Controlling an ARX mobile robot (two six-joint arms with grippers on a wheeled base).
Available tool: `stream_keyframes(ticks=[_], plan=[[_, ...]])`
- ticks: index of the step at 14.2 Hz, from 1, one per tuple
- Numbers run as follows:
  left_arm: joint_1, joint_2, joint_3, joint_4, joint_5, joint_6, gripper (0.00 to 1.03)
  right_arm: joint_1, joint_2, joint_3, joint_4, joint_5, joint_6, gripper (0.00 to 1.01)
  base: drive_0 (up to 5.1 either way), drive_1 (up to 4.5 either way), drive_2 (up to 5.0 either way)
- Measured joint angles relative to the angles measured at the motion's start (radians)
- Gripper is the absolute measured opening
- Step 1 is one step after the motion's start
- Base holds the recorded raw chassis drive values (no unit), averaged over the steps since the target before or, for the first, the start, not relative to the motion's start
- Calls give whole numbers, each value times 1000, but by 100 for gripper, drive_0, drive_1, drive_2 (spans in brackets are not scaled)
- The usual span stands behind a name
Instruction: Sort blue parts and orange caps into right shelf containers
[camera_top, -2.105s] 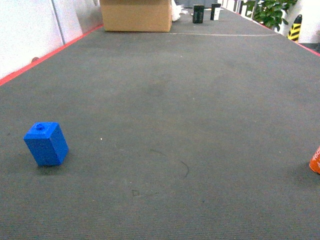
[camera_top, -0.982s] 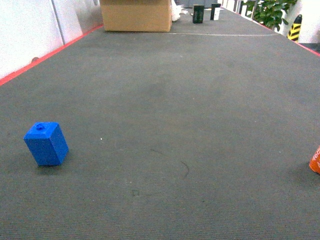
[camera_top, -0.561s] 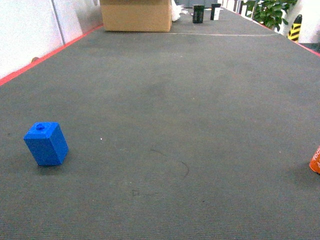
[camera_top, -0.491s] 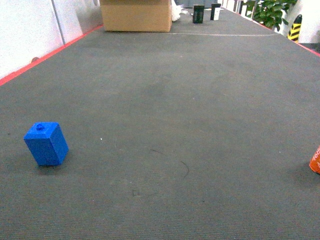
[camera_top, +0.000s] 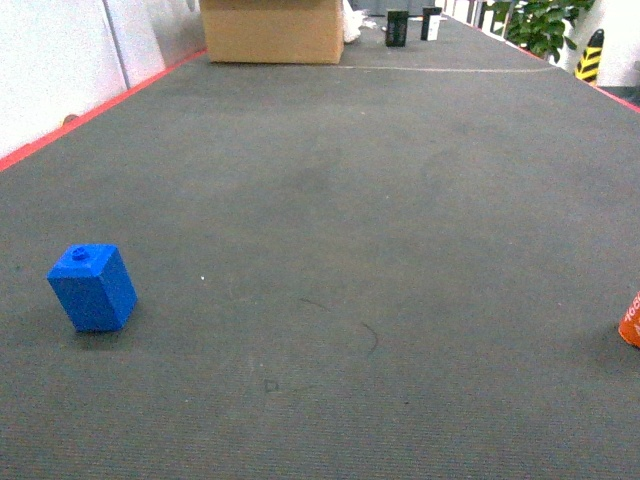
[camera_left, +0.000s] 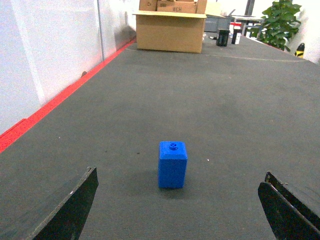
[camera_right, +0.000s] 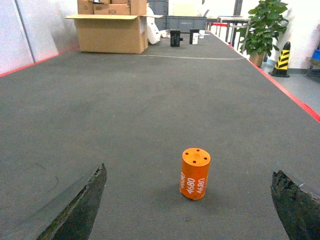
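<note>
From the head view we see the blue part (camera_top: 92, 288) standing at the left of the dark ribbed floor (camera_top: 380, 200), with only a sliver of the orange cap (camera_top: 631, 322) at the right edge. Our right wrist view shows that cap whole: an upright cylinder with white digits, between the spread jaws of the right gripper (camera_right: 192, 212). Our left gripper (camera_left: 177, 210) likewise has its jaws spread wide, and the matte, boxy blue part, a round stud on top, stands ahead of them.

you have a dark grey ribbed floor (camera_top: 400, 200) with a red stripe along its left edge; on it stand a blue part (camera_top: 92, 288) at near left, an orange cap (camera_right: 194, 173) upright at near right, well apart, and a cardboard box (camera_top: 271, 30) far back
</note>
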Motion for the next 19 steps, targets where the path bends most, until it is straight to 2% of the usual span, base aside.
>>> stream_keyframes(ticks=[2,3,4,5,6,7,19], plan=[[0,0,0,0,0,0,98,0,0,0,0,0,0,98,0,0,0],[-68,48,-2,103,-175,-20,98,0,0,0,0,0,0,98,0,0,0],[-227,153,-2,243,-482,-47,98,0,0,0,-1,0,0,98,0,0,0],[-310,211,-2,265,-735,-59,98,0,0,0,0,0,0,98,0,0,0],[-310,222,-2,290,-895,-67,98,0,0,0,0,0,0,98,0,0,0],[-308,212,-2,294,-954,-72,98,0,0,0,0,0,0,98,0,0,0],[-310,215,-2,291,-957,-72,98,0,0,0,0,0,0,98,0,0,0]])
